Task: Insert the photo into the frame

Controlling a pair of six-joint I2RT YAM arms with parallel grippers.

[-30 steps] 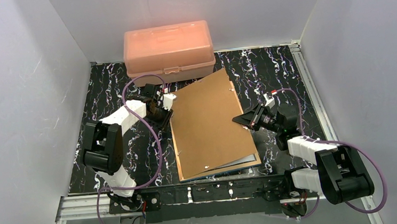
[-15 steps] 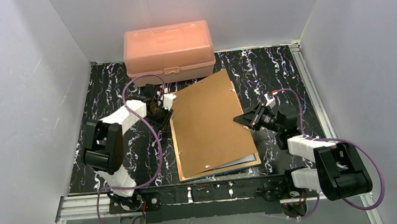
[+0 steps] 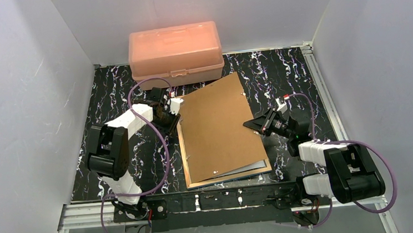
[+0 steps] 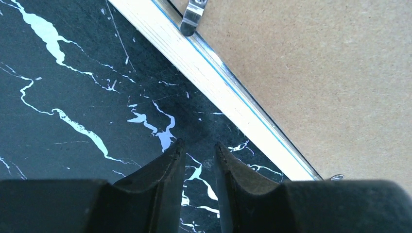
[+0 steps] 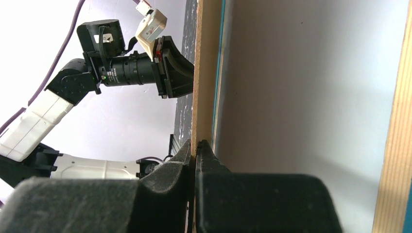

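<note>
The frame (image 3: 237, 176) lies flat mid-table, its light wood edge (image 4: 218, 82) showing in the left wrist view. A brown backing board (image 3: 216, 129) rests tilted over it, right side raised. My right gripper (image 3: 251, 125) is shut on that raised edge, pinching the thin board (image 5: 203, 73) between its fingertips (image 5: 195, 145). Under the board a pale white surface (image 5: 316, 97) fills the frame; it looks like the photo's plain back, its printed side hidden. My left gripper (image 3: 166, 119) hovers by the frame's left edge, its jaws (image 4: 199, 148) slightly open over bare table, holding nothing.
A peach plastic box (image 3: 175, 52) stands at the back, near the board's far corner. Metal clips (image 4: 192, 17) stick out along the frame's inner edge. White walls close in both sides. Black marbled table (image 3: 284, 71) shows around the frame.
The backing board's raised right edge and far corner have barely moved with my right gripper. The left arm has barely moved.
</note>
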